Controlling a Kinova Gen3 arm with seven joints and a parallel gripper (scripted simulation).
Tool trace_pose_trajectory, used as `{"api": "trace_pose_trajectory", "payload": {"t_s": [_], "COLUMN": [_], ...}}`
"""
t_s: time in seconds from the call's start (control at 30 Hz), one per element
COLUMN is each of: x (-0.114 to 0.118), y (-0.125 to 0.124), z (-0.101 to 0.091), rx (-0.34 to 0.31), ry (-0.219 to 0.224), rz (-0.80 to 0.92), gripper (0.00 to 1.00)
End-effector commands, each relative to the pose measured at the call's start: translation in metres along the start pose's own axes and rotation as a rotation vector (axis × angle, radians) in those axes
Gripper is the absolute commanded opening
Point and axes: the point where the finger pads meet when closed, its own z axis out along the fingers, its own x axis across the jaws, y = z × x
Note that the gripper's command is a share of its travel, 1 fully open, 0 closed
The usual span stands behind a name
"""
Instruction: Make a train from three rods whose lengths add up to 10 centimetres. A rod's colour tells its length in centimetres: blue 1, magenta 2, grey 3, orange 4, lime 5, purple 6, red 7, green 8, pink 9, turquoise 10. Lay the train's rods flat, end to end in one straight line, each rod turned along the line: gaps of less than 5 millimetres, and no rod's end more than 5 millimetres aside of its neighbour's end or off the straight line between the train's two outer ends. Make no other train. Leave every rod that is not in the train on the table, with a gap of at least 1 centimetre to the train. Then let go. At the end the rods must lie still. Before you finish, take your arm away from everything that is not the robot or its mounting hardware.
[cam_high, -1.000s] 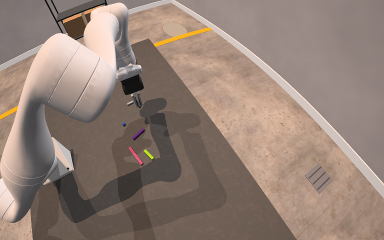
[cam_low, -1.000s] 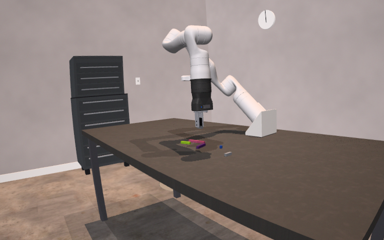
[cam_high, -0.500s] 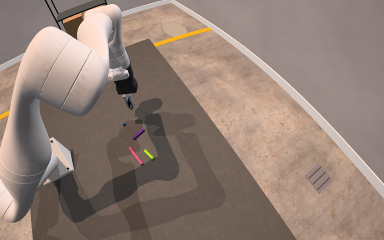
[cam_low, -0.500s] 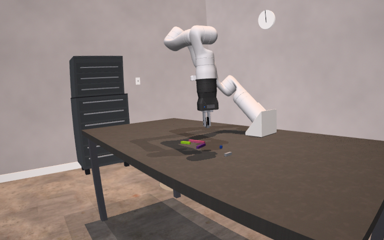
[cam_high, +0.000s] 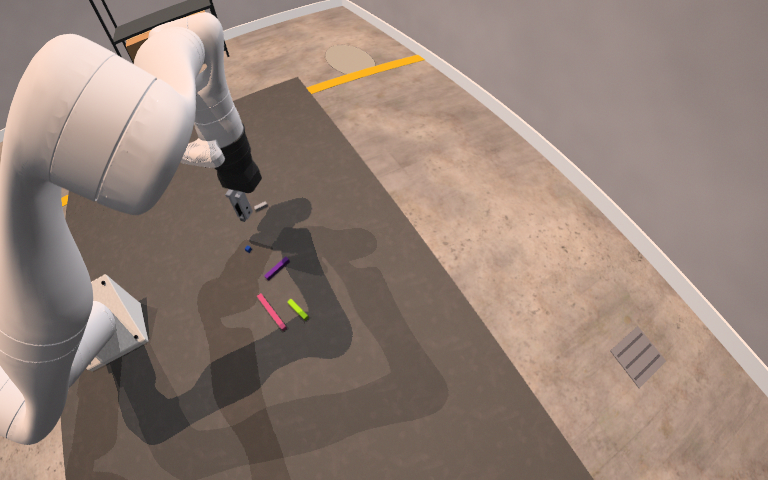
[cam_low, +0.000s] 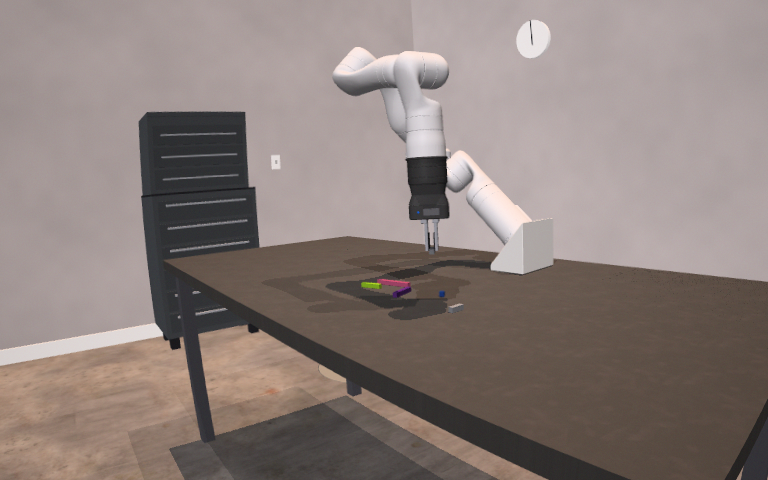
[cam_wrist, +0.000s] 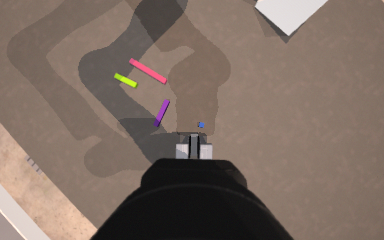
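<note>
My gripper (cam_high: 243, 210) hangs above the table, also seen in the exterior view (cam_low: 431, 244) and the wrist view (cam_wrist: 194, 150). It is shut and empty. A grey rod (cam_high: 260, 206) (cam_low: 455, 307) lies flat on the table beyond the gripper. A blue rod (cam_high: 248, 249) (cam_wrist: 201, 125) lies alone. A purple rod (cam_high: 276, 268) (cam_wrist: 161, 112) lies nearby at a slant. A pink rod (cam_high: 271, 311) and a lime rod (cam_high: 297, 309) lie further off, side by side and apart.
The arm's white base block (cam_high: 121, 319) stands on the table to the left (cam_low: 523, 246). A dark drawer cabinet (cam_low: 195, 220) stands behind the table's far end. The table edge runs along the right side in the top view.
</note>
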Motion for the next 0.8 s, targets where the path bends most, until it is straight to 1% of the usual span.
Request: {"api": "trace_pose_trajectory", "payload": {"t_s": [0.0, 0.23, 0.77], "x": [0.0070, 0.0116, 0.0117], "y": [-0.0011, -0.0030, -0.0031], "z": [-0.0037, -0.0035, -0.0034], "rx": [-0.013, -0.013, -0.013], "ry": [-0.002, -0.002, -0.002], "rz": [0.063, 0.121, 0.124], "gripper": [0.24, 0.24, 0.24]}}
